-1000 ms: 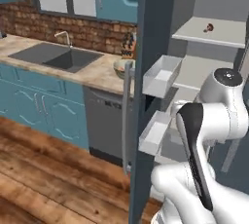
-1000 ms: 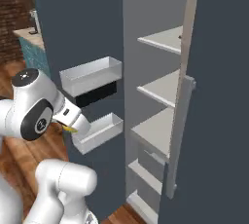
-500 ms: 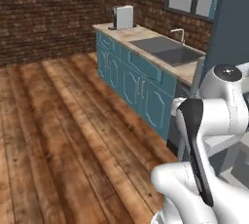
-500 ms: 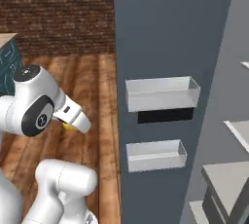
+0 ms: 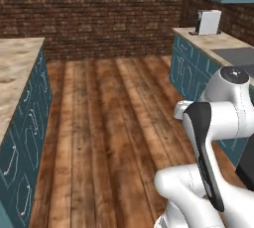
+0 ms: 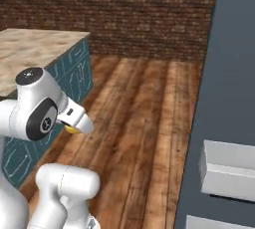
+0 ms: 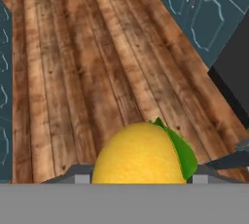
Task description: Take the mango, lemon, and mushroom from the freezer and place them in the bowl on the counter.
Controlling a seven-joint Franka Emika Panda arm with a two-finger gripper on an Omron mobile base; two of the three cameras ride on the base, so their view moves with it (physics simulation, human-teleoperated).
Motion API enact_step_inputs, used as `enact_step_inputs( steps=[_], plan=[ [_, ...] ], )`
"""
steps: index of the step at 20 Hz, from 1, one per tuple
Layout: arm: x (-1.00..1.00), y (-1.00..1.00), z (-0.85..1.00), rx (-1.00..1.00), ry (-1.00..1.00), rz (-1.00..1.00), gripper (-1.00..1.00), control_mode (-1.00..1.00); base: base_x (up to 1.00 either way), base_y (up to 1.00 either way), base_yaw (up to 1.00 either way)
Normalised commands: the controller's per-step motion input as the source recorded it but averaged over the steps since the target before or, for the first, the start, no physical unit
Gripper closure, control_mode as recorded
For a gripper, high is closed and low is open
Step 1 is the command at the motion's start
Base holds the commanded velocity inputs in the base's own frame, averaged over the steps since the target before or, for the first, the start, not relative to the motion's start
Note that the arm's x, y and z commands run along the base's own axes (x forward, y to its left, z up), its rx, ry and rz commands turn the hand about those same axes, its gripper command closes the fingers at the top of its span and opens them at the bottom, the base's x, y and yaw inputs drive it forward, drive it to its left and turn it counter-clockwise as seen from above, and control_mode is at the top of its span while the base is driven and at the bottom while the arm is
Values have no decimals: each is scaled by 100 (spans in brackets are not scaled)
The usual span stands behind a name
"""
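At the left of the frame the white arm (image 6: 37, 113) hides most of a yellow fruit (image 6: 72, 129). The freezer (image 6: 224, 98) door fills the right, with a white door bin (image 6: 226, 171) lower right.

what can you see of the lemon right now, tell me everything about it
The lemon is a rounded, plain bright yellow fruit with a smooth, faintly dimpled skin and a green leaf lying along one side. In the hand view it sits low in the picture, right at the gripper, over the wooden floor; its lower part is hidden there. The finger pads are not visible, so actual contact cannot be seen, though it looks carried. In the right base view a small yellow patch shows under the arm's hand.
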Motion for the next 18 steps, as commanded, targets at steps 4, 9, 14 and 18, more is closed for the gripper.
enact_step_inputs(
  steps=[4,9,14,18],
  plan=[
    [0,0,0,0,0,0,100,100,100,29,-20],
    [0,0,0,0,0,0,100,100,100,5,-39],
    [0,0,0,0,0,0,100,100,100,0,-49],
    [0,0,0,0,0,0,100,100,63,0,-59]
  ],
)
